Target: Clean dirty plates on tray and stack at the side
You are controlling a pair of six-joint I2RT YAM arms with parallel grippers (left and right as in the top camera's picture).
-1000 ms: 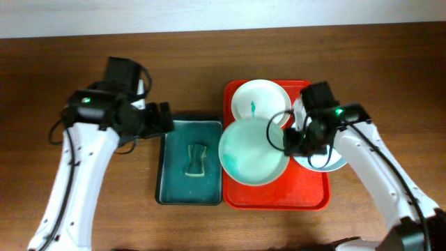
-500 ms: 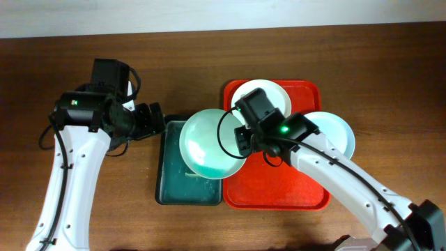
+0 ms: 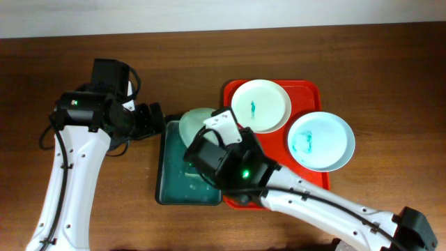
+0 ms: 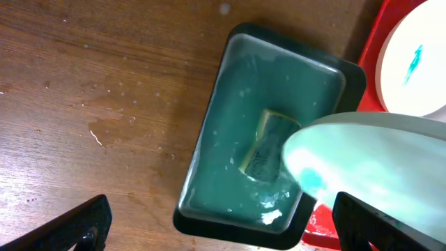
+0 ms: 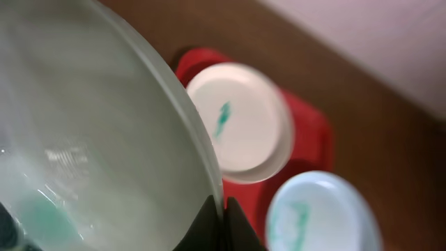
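Observation:
My right gripper is shut on the rim of a pale green plate. It holds the plate tilted over the dark teal basin, where the plate also shows in the overhead view. The right gripper sits under its wrist there. Two plates lie on the red tray: a white one and a pale blue one, each with a teal smear. My left gripper is open and empty beside the basin's far left corner. In the left wrist view its fingers frame the basin and the held plate.
A sponge lies in the basin's wet bottom, partly under the held plate. The right arm crosses from the front right over the tray's front edge. Brown wooden table surrounds the tray and basin.
My right arm carried the pale green plate left, from the tray to over the basin, and tilted it. The left arm drew back slightly and then held still.

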